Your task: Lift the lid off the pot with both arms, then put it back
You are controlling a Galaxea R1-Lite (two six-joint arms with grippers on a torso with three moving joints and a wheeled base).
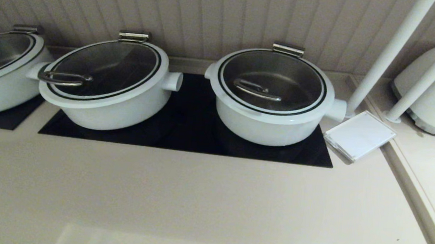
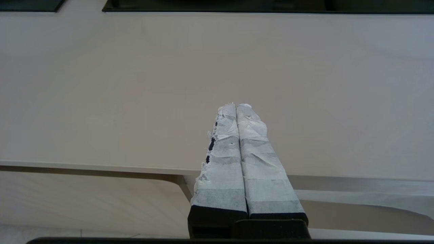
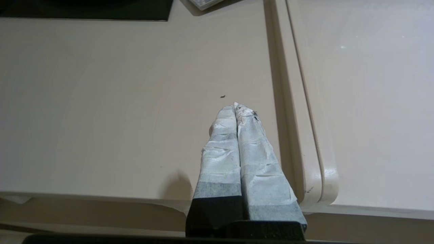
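My left pincer (image 2: 236,107) and right pincer (image 3: 235,107) are pressed together over the counter (image 1: 196,198); ahead, the lid (image 1: 273,81) sits on the pot (image 1: 271,122).

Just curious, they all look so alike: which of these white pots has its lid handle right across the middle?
The right-hand pot: its lid carries a steel bar at the centre. The middle pot has a loop at its lid's edge.

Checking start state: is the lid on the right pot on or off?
On. The lid sits flat within the pot rim, bar handle centred, nothing gripping it.
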